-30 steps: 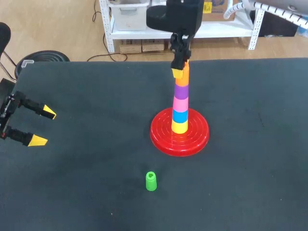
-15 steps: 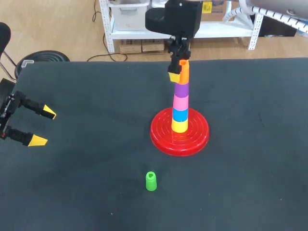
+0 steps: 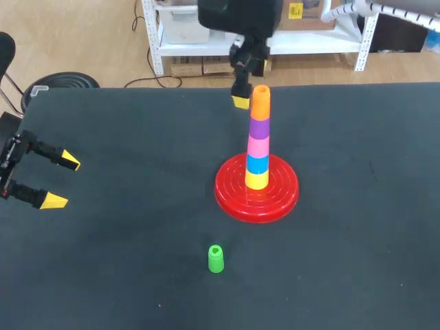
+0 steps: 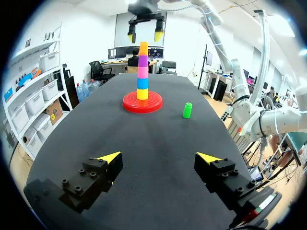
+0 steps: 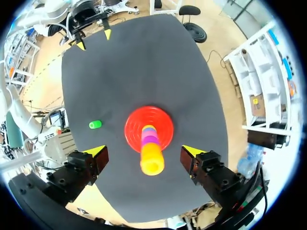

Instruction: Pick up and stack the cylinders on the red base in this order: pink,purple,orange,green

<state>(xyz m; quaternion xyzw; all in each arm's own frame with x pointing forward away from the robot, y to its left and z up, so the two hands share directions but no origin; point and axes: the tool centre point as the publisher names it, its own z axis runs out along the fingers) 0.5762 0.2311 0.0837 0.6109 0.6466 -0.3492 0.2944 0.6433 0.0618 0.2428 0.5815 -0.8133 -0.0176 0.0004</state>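
Filling the head view, the black table [image 3: 357, 261] carries everything. My right arm comes in from the far right corner, and the right gripper [image 4: 144, 35] hangs over the far middle of the table, straight above the stack. Its fingers are spread wide and hold nothing. In the right wrist view the orange cylinder shows between the two yellow tips, with clear space on either side. The left gripper [image 3: 62, 181] sits at the table's left edge, well apart from the stack. Its fingers are also wide apart and empty, with only bare table between them in the left wrist view.

The red base [image 3: 230, 196] is a round ribbed disc near the middle of the table. Five cylinders rise from its centre in one upright column. From the bottom they are the yellow cylinder [image 3: 256, 181], the blue cylinder [image 3: 257, 165], the pink cylinder [image 3: 258, 146], the purple cylinder [image 3: 258, 128] and the orange cylinder [image 3: 260, 103] on top, its open end facing up.

The green cylinder [image 3: 216, 259] stands upright on the table by itself. It is on the near side of the base, a little toward my left arm, and is not yet stacked.
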